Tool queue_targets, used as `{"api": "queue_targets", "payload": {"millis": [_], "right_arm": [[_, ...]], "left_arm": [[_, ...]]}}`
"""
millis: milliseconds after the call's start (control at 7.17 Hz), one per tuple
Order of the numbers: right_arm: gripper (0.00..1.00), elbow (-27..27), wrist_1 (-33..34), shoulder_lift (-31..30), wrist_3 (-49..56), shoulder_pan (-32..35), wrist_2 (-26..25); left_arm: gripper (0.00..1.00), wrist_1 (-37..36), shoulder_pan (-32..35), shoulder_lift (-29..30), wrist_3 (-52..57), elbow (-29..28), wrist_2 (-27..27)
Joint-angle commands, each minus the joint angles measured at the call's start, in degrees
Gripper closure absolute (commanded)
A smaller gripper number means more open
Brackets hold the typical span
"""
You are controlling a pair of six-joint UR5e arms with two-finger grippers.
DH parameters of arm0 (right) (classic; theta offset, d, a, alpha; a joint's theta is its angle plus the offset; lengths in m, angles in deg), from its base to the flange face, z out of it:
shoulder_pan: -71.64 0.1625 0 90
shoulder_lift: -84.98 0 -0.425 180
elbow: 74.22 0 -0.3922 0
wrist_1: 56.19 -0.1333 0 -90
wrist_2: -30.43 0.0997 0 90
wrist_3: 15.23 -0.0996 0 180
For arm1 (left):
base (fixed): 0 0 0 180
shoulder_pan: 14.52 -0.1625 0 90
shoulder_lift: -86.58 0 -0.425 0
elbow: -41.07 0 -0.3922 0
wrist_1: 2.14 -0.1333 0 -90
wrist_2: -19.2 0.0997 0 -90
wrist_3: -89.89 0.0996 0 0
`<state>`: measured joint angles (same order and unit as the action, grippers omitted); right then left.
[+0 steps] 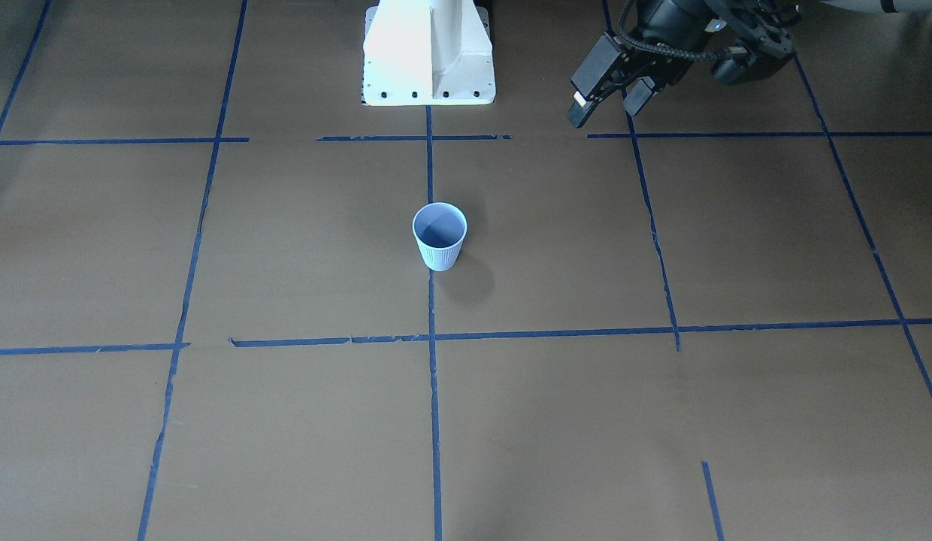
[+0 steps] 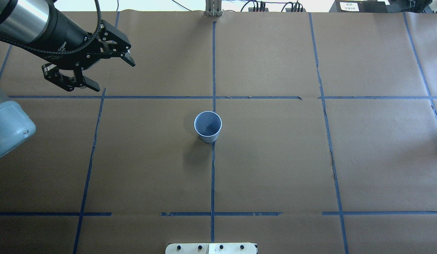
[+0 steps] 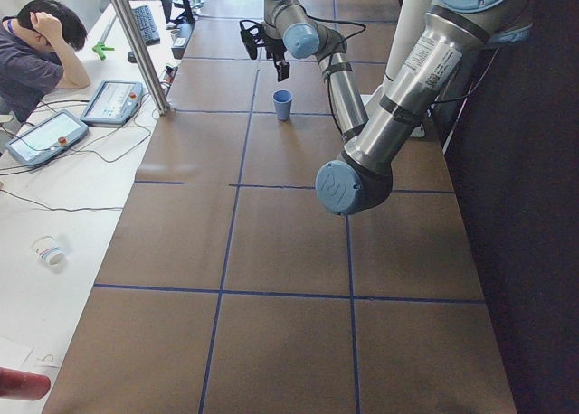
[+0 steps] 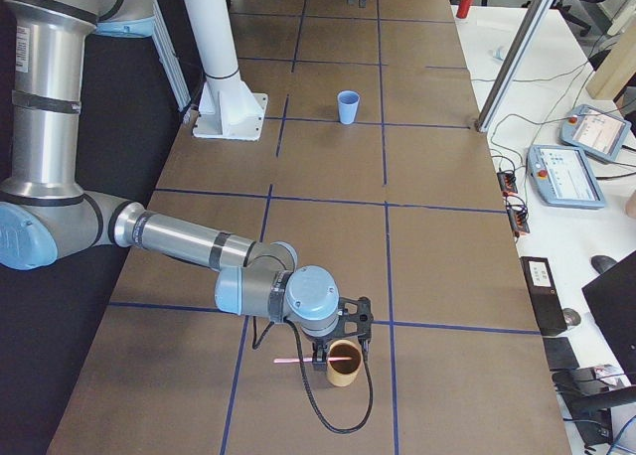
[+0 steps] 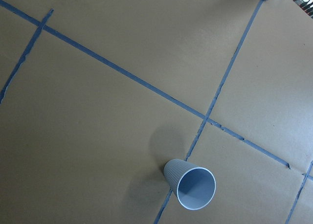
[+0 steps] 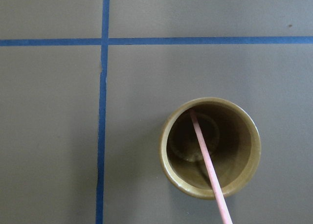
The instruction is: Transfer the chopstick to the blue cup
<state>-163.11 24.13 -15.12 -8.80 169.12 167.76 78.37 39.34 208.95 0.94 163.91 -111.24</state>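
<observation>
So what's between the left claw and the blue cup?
Nothing but bare brown table paper and a blue tape line, between the left gripper and the blue cup in the overhead view.

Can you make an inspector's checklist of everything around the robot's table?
Surface: table covered in brown paper, with blue tape lines.
Job's things: blue cup upright and empty, mid-table; chopstick leaning in a brown cup at the robot's right end.
Clutter: nothing seen on the table.
Grippers: left gripper open, holding nothing, well away from the blue cup; right gripper over the brown cup, open.
Cables: black cable at the left wrist; loose wires on the side bench.
Surroundings: a person seated at the side bench, control tablets, white pedestal.
</observation>
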Motion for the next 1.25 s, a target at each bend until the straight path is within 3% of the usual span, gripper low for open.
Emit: {"api": "queue_targets", "payload": {"millis": [0,139,279,836,1115], "right_arm": [[0.0,0.55,1.58,-0.35,0.07,0.87,-0.04],[0.02,0.3,3.16,-0.18,0.07,1.04,-0.04],[0.13,0.29,3.78,-0.35,0.07,1.39,-0.04],[0.89,0.38,4.58,-0.09,0.07,1.4,-2.57],[0.93,0.56,4.58,-0.44,0.07,1.4,-3.46]], "left_arm": [[0.0,-0.09,0.02,-0.11,0.0,0.73,-0.07],[0.0,-0.09,-0.07,-0.02,0.0,1.08,-0.07],[0.0,-0.09,-0.07,-0.11,0.0,1.52,-0.07],[0.0,-0.09,-0.07,-0.02,0.0,2.23,-0.07],[0.0,0.0,-0.07,0.15,0.0,2.31,-0.07]]}}
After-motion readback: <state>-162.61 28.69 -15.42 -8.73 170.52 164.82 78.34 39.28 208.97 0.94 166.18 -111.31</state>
